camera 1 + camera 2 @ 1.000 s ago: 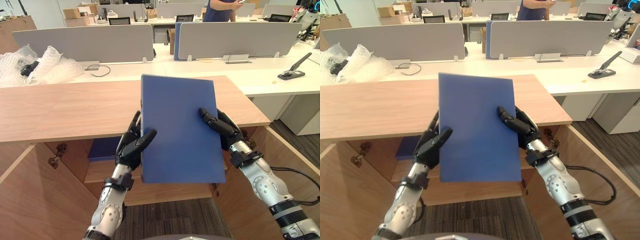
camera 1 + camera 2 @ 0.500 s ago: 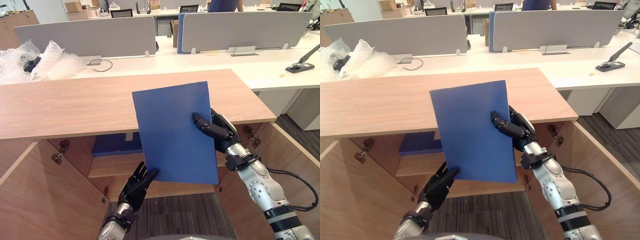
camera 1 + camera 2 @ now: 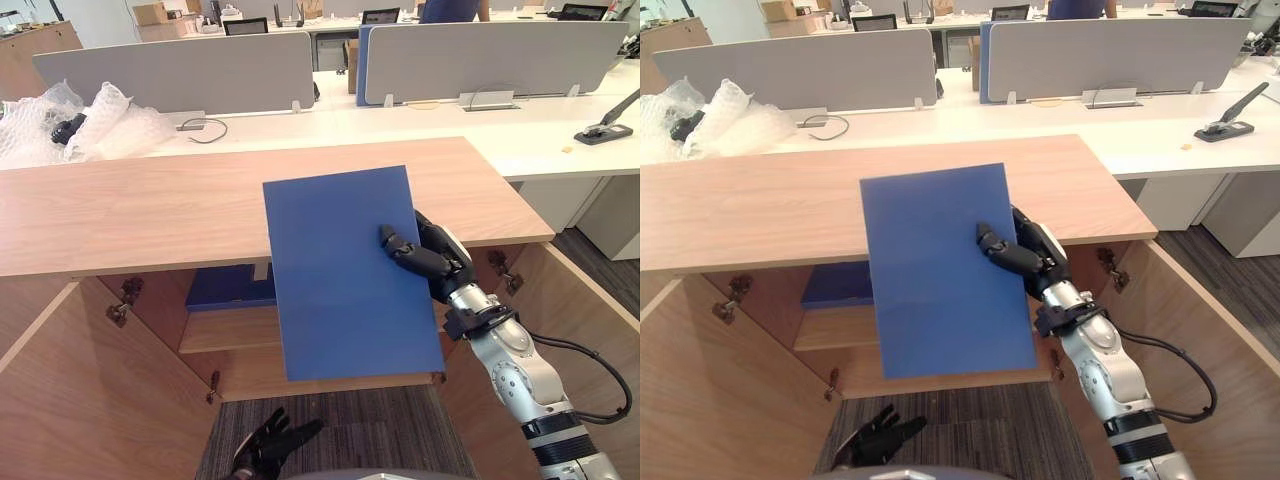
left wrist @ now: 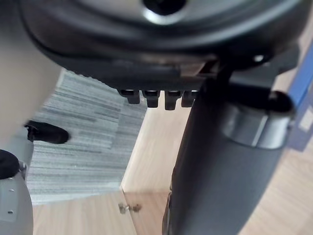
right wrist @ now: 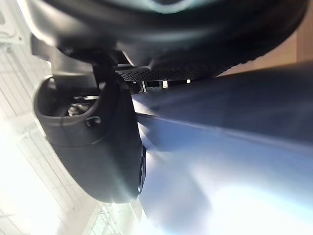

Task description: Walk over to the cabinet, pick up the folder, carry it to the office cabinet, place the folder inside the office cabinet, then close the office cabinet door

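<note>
Folder (image 3: 345, 285) — plain blue — pinched by right hand (image 3: 437, 262).

The office cabinet (image 3: 150, 215) stood with both doors swung out, the left door (image 3: 90, 390) across the lower left of the frame and the right door (image 3: 590, 340) across the lower right. A lane of bare carpet (image 3: 370, 435) lay between them. The cabinet's top edge overhung the opening, and a hinge (image 3: 122, 300) jutted in at its left side. The folder (image 3: 340, 270), pinched in the right hand (image 3: 435, 262), hung tilted across the opening's centre and hid the shelf (image 3: 225, 332) behind it. Left of it a stored blue file (image 3: 230, 288) lay flat on the shelf, with bare board in front. The left hand (image 3: 265, 445), fingers spread, sat low at the bottom edge.
</note>
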